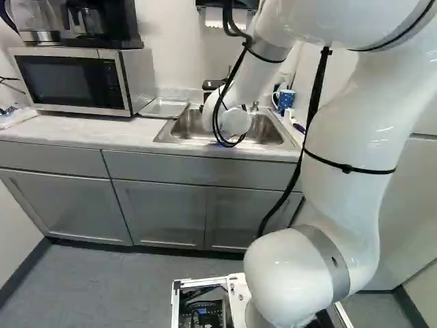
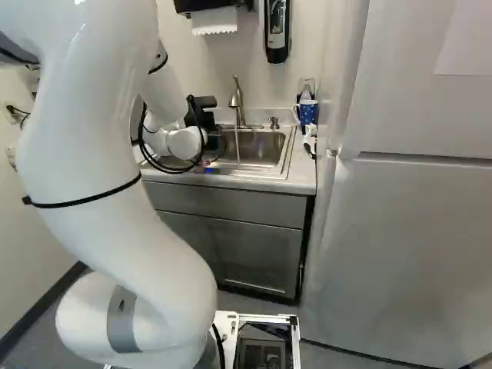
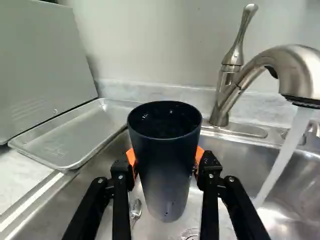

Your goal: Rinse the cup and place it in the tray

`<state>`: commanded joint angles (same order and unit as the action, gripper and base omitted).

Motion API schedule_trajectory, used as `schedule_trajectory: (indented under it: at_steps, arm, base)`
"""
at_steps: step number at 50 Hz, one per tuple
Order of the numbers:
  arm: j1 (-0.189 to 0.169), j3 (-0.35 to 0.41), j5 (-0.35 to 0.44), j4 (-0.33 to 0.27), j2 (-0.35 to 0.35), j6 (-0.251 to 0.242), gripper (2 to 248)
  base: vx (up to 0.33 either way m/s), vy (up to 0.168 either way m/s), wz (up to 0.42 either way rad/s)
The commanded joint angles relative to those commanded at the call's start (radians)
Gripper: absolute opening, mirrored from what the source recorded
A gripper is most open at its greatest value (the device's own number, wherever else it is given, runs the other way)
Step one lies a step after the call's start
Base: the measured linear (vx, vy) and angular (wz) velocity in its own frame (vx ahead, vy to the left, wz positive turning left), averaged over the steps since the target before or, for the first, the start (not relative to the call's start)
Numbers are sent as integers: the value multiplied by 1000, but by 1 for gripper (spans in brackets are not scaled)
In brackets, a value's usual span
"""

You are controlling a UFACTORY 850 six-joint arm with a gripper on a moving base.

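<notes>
At the sink, the gripper (image 2: 206, 123) shows as a dark shape beyond the wrist in the right base view. The wrist view has the gripper (image 3: 166, 162) shut on a dark cup (image 3: 167, 170), an orange pad pressed to either side. The cup is upright, mouth up, above the sink basin (image 3: 295, 185), with wet specks inside. Water runs from the faucet (image 3: 300, 70) to one side of the cup, not into it. On the other side, the empty metal tray (image 3: 75, 132) lies on the counter beside the sink.
A microwave (image 1: 75, 78) stands beside the tray. The faucet's base and upright handle rise behind the sink. A spoon-like utensil (image 3: 136, 210) lies in the basin below the cup. A blue patterned mug (image 2: 307, 111) stands right of the sink, near a tall white refrigerator (image 2: 415, 231).
</notes>
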<state>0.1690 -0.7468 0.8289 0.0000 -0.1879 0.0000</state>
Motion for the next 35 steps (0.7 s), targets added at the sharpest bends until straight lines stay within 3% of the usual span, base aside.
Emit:
schedule_trajectory:
  at_steps: [25,35]
  arm:
    - [70,-36,0,0,12,0,125]
    - [74,-42,0,0,27,0,125]
  base:
    - [0,0,0]
    - [0,0,0]
